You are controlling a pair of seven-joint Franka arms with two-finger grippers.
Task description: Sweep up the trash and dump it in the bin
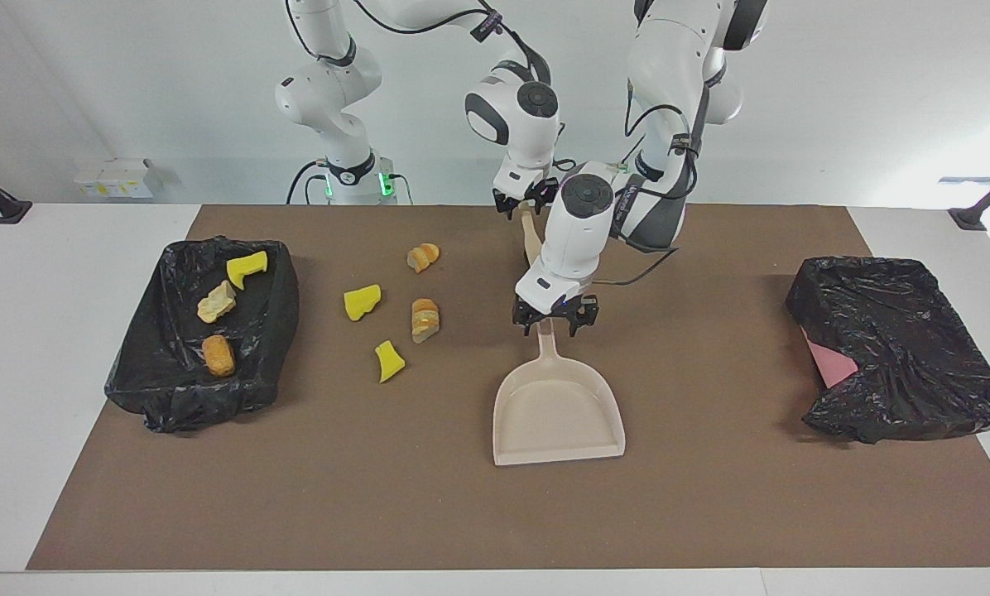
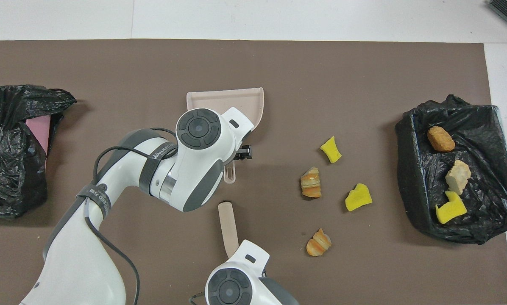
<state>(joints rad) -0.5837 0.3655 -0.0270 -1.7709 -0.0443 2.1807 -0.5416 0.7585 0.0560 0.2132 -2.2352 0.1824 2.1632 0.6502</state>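
You had the left hand [image 1: 554,318] over the dustpan [image 1: 558,414] handle, right hand [image 1: 527,201] at the brush [image 1: 531,240]; grips unclear, so center before squeezing.

Robot lab: two arm bases [image 1: 350,178] bolted at white table [image 1: 64,273].

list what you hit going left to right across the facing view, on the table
black-lined bin holding three scraps → yellow foam chunk → yellow wedge → sliced bread piece → beige dustpan → crumpled black bag
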